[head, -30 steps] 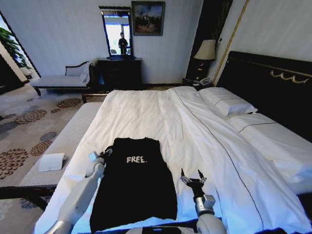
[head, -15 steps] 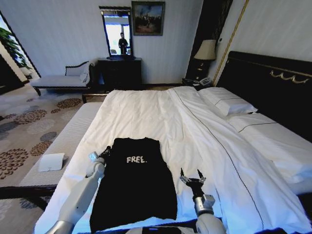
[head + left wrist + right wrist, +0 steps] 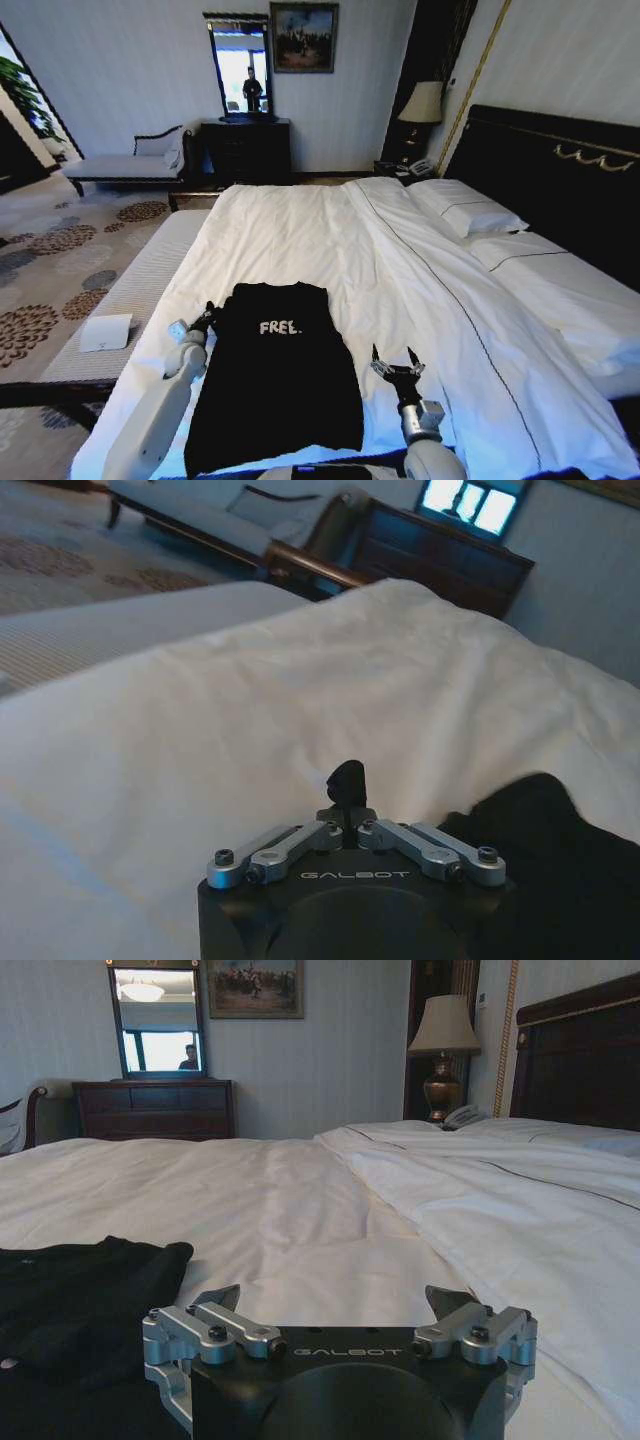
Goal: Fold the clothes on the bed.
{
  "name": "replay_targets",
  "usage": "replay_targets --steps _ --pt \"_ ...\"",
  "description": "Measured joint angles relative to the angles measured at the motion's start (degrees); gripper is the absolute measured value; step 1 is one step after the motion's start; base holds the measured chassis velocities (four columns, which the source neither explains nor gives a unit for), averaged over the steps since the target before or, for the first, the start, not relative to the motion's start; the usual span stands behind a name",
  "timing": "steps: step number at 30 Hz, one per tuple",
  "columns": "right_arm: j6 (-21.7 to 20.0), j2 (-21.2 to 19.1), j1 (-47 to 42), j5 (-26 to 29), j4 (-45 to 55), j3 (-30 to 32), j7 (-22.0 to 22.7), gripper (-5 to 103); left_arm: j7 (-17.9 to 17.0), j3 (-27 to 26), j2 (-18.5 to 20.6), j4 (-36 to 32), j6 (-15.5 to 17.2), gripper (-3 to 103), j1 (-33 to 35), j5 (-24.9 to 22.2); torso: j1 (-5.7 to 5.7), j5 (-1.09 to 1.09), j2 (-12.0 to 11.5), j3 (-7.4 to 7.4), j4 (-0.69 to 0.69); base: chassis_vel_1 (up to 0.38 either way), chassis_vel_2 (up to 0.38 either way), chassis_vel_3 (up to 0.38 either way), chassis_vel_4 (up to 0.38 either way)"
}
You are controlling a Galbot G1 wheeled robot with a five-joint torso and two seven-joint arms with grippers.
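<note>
Back wall: dark wood dresser (image 3: 246, 150) with a tall framed mirror (image 3: 240, 66) above it, framed painting (image 3: 302, 37) just beside the mirror. Pale chaise bench (image 3: 125, 165) against the wall beside the dresser. Table lamp (image 3: 421, 106) with cream shade on a nightstand, a telephone (image 3: 421, 166) near its base. Patterned carpet (image 3: 55, 250) with brown floral medallions. Striped padded bench (image 3: 135, 290) alongside the bed, a small white pad (image 3: 106, 332) lying on it.
</note>
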Motion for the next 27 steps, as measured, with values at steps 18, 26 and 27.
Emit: replay_targets --steps 18,26,27 --pt "0.02 -0.2 0.49 0.27 -0.41 -0.45 0.0 100 0.11 -2.25 -0.34 -0.09 -2.01 2 1.18 0.77 0.0 0.01 0.0 0.0 -0.01 0.0 0.0 0.0 0.0" --pt "0.02 -0.1 0.62 0.64 -0.58 -0.44 0.0 100 -1.91 0.85 -0.44 -3.31 -2.12 2 0.34 13.35 0.0 0.0 0.0 0.0 -0.01 0.0 0.0 0.0 0.0" --pt "0.01 -0.1 0.7 0.73 -0.59 -0.44 0.0 100 -2.09 1.68 -0.33 -4.29 -2.3 2 0.55 16.92 0.0 0.01 0.0 0.0 -0.01 0.0 0.0 0.0 0.0"
